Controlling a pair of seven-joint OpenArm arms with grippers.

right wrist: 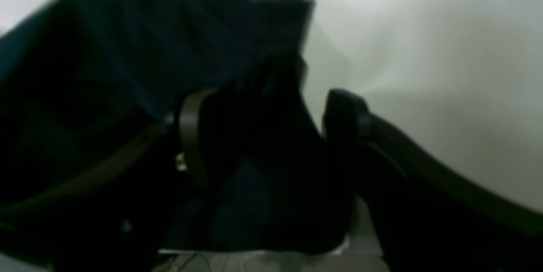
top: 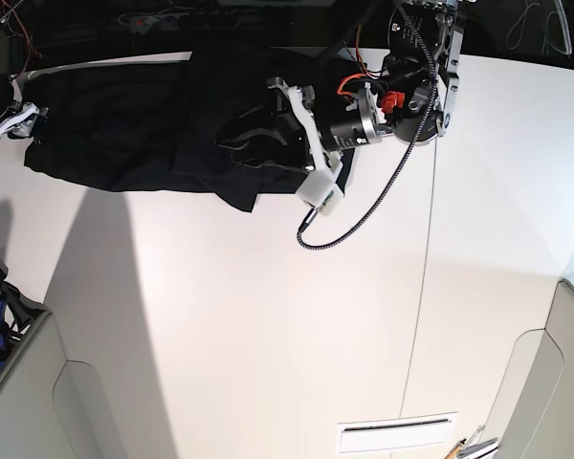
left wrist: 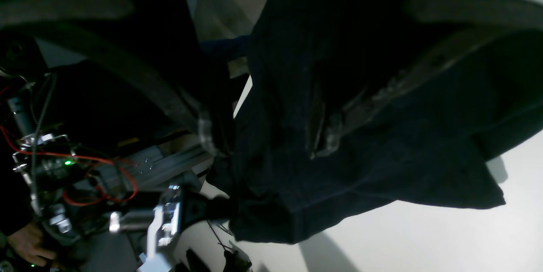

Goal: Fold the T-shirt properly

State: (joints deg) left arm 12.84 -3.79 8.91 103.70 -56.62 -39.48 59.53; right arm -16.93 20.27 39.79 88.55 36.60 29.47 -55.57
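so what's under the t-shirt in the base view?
The T-shirt lies bunched along the far edge of the white table, and the table shows on its near side. Whether anything else lies beneath the cloth cannot be seen, because the cloth covers that whole patch.

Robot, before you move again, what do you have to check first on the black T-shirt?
1. T-shirt on the table: ok, bunched along the far edge.
2. Shirt spread flat: not ok, it is rumpled and doubled over.
3. Left gripper has cloth between its fingers: not ok in the left wrist view; they are above the shirt.
4. Right gripper jaws: wide apart, cloth lying below them; no grip on it.
5. Cable clear of the shirt: ok, it hangs beside the shirt's edge.
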